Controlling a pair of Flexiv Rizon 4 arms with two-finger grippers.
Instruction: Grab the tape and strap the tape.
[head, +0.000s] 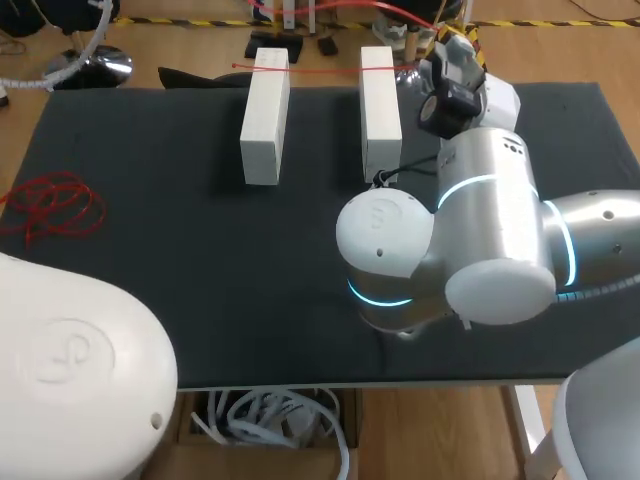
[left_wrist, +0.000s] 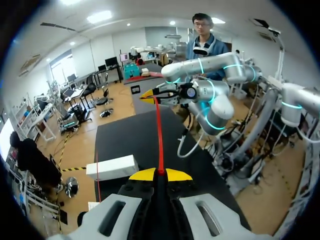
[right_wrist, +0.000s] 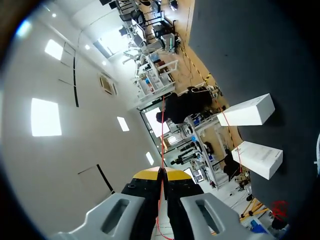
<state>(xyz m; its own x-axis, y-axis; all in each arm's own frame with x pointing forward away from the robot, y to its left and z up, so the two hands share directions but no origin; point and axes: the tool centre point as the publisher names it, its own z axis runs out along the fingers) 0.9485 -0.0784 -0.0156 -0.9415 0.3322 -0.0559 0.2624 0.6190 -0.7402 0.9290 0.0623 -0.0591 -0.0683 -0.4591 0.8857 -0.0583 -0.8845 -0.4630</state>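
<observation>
Clamping the red tape (left_wrist: 159, 125) in closed jaws, left gripper (left_wrist: 160, 172) and right gripper (right_wrist: 161, 171) have it grabbed; strapping seems unfinished

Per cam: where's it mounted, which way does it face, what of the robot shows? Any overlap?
Head view: above and behind, looking down on the table and two white blocks; right arm at right, left arm housing near left.
Left wrist view: on the left wrist, looking along the left hand, shut on the red tape, toward the right arm.
Right wrist view: on the right wrist, looking past the right hand, shut on the red tape, at the white blocks.
Shared: white blocks in all three.
</observation>
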